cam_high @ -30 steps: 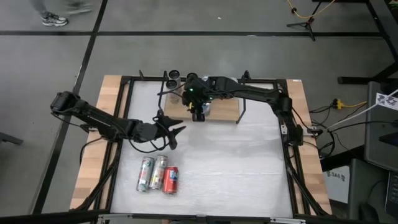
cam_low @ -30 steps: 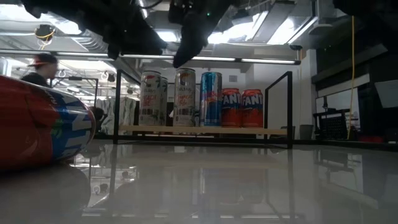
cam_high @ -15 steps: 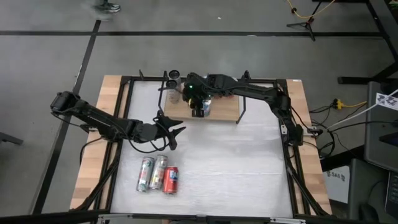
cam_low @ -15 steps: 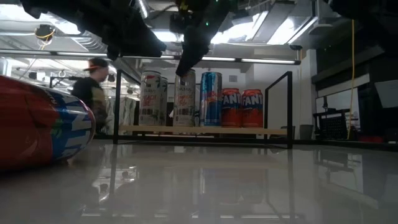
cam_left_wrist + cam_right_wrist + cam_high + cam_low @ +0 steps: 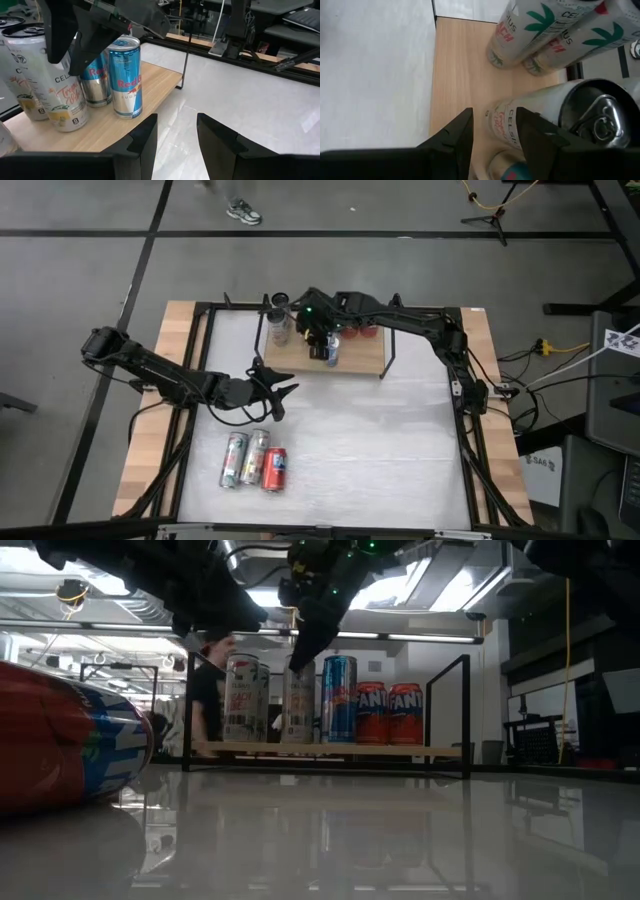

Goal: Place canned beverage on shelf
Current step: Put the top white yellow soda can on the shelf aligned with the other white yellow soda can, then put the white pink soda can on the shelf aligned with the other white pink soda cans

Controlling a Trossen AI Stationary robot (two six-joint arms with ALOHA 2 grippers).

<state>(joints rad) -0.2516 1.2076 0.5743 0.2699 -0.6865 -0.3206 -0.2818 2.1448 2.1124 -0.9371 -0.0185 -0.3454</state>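
The right tool [image 5: 318, 345], fingers slightly spread, has closed on the shelf's [image 5: 360, 362] white can [image 5: 545, 117].

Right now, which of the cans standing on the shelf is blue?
The Red Bull can, third from the left in the low view, is blue and silver. The Celsius cans beside it are pale, the Fanta cans orange.

R gripper [image 5: 318, 340] shifted toward shelf's [image 5: 360, 360] back, now closed on tall white can [image 5: 298, 700] | fingers narrower than 1 s ago | 2 orange cans [image 5: 360, 333] now uncovered in high view | person [image 5: 207, 690] in bkgd walked right, now behind shelf's left upright
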